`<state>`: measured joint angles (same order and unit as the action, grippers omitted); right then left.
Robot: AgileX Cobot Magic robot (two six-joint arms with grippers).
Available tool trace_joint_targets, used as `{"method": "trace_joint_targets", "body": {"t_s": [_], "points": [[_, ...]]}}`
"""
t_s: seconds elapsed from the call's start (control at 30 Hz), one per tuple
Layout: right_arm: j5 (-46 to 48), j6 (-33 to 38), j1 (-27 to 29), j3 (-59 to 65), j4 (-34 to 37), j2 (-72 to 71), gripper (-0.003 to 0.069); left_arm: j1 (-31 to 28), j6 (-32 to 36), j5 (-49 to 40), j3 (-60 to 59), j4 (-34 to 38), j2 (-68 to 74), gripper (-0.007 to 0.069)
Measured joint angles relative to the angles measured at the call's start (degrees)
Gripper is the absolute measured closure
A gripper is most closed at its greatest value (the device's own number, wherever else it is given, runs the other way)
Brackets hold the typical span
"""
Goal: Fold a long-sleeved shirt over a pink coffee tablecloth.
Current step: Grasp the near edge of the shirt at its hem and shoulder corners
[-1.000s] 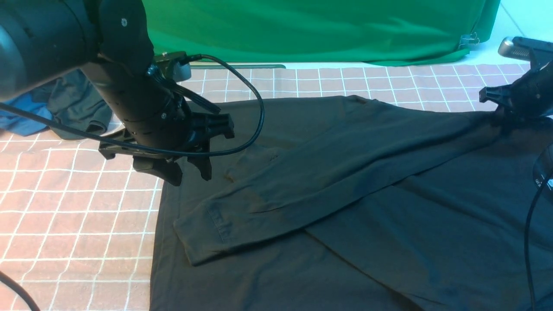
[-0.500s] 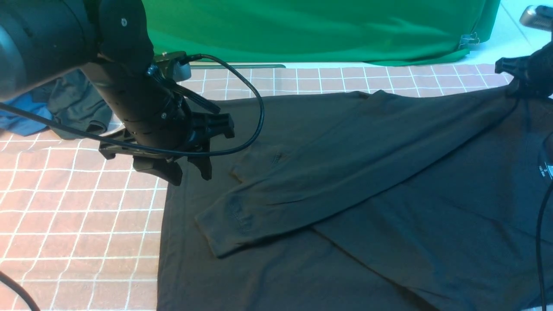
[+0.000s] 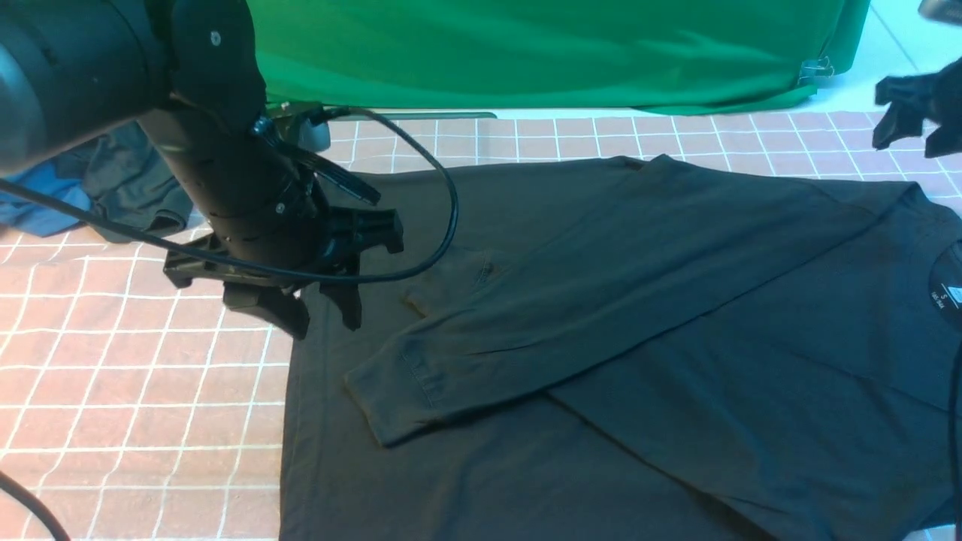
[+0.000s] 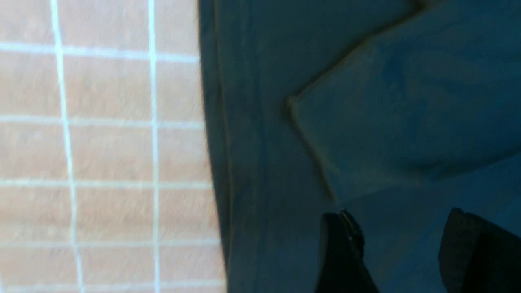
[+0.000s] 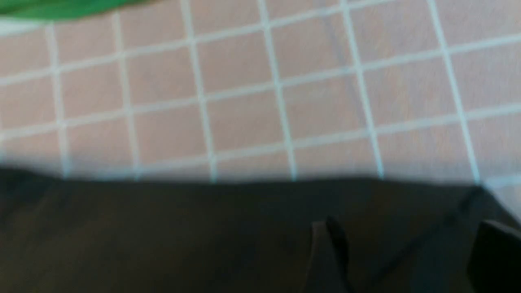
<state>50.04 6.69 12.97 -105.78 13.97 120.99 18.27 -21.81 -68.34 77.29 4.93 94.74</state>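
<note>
The shirt (image 3: 676, 338), soft matte black knit, lies flat on the pink cloth (image 3: 135, 361) gridded with thin white lines. It spreads from centre to 4 o'clock, one sleeve (image 3: 571, 300) folded slantwise across its body. A green cloth (image 3: 556, 52) hangs at 12 o'clock. At 10 o'clock a grey garment (image 3: 135, 188) and a blue garment (image 3: 30, 207) lie crumpled, partly behind the left arm (image 3: 225, 173). The left gripper (image 3: 327, 323) hovers empty, jaws apart, over the shirt's 9 o'clock edge. The right gripper (image 3: 909, 139), likewise spread and empty, hangs above its 2 o'clock shoulder.
</note>
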Motion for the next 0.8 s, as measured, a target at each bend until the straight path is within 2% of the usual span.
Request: {"method": "trace_joint_targets", "body": {"t_s": [0.07, 0.1, 0.13, 0.2, 0.27, 0.37, 0.4, 0.43, 0.53, 0.63, 0.8], "points": [[8.2, 3.2, -0.2, -0.5, 0.0, -4.7, 0.0328, 0.1, 0.8, -0.7, -1.0, 0.4, -0.8, 0.0331], [9.6, 4.1, -0.3, -0.5, 0.0, -6.3, 0.0373, 0.1, 0.9, -0.8, -1.5, 0.5, -1.3, 0.0347], [11.9, 5.1, -0.3, -0.4, 0.0, -8.8, 0.0471, 0.8, 1.0, -0.8, -3.2, 0.8, -2.8, 0.0389], [13.2, 5.7, -0.6, 0.8, 0.0, -12.8, 0.0578, 2.2, -0.2, -0.8, -6.0, 1.1, -5.3, 0.0452], [13.4, 5.8, -0.7, 1.8, 0.0, -14.9, 0.0601, 3.5, -1.6, -0.9, -8.6, 1.5, -7.2, 0.0494], [14.2, 6.0, -0.8, 6.4, 0.1, -22.9, 0.0619, 9.6, -8.2, -1.2, -19.0, 2.1, -13.1, 0.0596], [14.2, 6.0, -0.8, 6.7, 0.1, -23.2, 0.062, 9.6, -8.2, -1.2, -19.0, 2.1, -13.1, 0.0599], [14.1, 6.3, -0.8, 8.2, 0.5, -25.6, 0.062, 12.0, -9.9, -1.1, -22.6, 2.1, -14.6, 0.0608], [14.0, 7.7, -0.8, 12.2, 2.1, -29.5, 0.062, 16.5, -13.4, 2.1, -29.3, 1.4, -16.1, 0.0599], [13.9, 8.5, -0.8, 15.4, 3.4, -31.5, 0.062, 18.7, -16.5, 5.8, -33.3, 0.1, -16.3, 0.0541], [13.6, 9.6, -0.8, 18.4, 4.1, -32.8, 0.062, 20.0, -21.0, 9.7, -39.4, -0.8, -16.4, 0.0342]]}}
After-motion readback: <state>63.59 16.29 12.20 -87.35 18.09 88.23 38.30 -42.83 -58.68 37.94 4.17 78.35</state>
